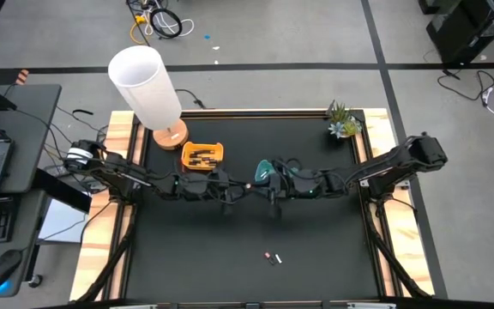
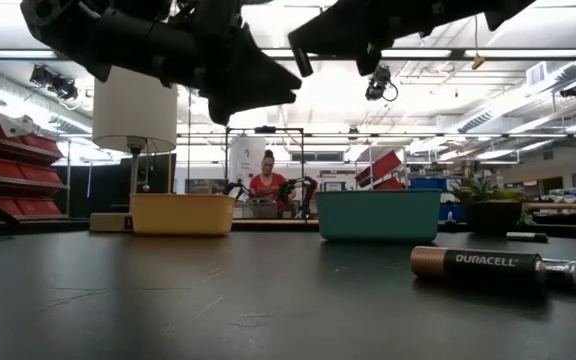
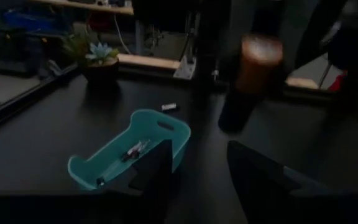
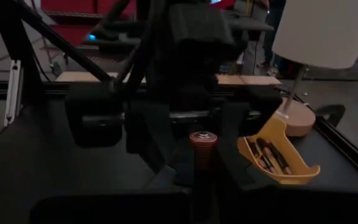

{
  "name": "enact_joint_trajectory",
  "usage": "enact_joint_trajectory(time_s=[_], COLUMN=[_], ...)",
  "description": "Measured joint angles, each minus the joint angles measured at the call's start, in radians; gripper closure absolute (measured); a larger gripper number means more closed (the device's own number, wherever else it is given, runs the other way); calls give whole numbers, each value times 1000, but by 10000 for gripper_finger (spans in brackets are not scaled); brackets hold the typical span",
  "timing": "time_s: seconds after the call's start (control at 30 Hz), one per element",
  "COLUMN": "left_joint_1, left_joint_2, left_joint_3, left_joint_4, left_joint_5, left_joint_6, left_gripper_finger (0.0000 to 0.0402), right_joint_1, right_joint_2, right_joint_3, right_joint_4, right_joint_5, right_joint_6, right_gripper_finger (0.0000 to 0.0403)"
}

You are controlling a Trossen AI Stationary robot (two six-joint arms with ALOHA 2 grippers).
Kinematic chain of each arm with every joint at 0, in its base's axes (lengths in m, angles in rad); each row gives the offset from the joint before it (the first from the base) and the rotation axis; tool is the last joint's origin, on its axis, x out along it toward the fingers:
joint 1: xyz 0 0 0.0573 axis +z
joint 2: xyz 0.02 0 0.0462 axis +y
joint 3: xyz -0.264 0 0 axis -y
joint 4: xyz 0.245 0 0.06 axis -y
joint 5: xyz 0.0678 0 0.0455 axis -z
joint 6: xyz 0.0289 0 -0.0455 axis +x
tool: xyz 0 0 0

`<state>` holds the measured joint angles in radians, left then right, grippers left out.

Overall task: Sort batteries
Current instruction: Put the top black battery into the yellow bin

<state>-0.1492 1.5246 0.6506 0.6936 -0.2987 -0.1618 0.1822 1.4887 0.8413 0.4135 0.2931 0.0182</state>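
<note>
My right gripper (image 4: 201, 180) is shut on a dark battery (image 4: 202, 149) with a copper end, high above the table's middle. My left gripper (image 3: 197, 155) is open and faces it closely; the battery (image 3: 252, 74) shows just beyond its fingers. The yellow tray (image 1: 202, 156) holds several dark batteries. The teal tray (image 3: 129, 152) holds a few pale ones. A dark battery (image 2: 478, 265) and a silver one (image 2: 566, 271) lie on their sides near the table's near edge (image 1: 271, 257). Another pale battery (image 3: 169, 107) lies beyond the teal tray. My right gripper pinches the battery by its copper upper part between the two fingers. The battery stands upright with its dark end sticking down out of the hold, lifted clear of the table. The gripper's own fingers hide the place of contact itself.
A lamp with a white shade (image 1: 148, 86) stands at the far left corner, close to the yellow tray. A small potted plant (image 1: 341, 120) sits at the far right corner. Wooden rails (image 1: 114, 215) border the black table. A person (image 2: 268, 183) is in the room beyond.
</note>
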Motion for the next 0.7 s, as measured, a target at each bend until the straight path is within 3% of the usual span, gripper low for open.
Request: enact_joint_trajectory(time_s=[0.47,0.57,0.67,0.7], left_joint_1=[-1,-2,-2,-2], left_joint_2=[1,1,1,1], left_joint_3=[0,0,0,0], left_joint_4=[72,73,77,81], left_joint_5=[40,29,21,21], left_joint_6=[54,87,116,126], left_gripper_finger=[228,264,342,341], right_joint_1=[-8,-8,-8,-8], right_joint_2=[113,113,110,110], right_joint_3=[0,0,0,0], right_joint_4=[173,176,174,172], right_joint_5=[-36,-40,-33,-32], right_joint_6=[-19,-15,-2,10], right_gripper_finger=[380,380,374,365])
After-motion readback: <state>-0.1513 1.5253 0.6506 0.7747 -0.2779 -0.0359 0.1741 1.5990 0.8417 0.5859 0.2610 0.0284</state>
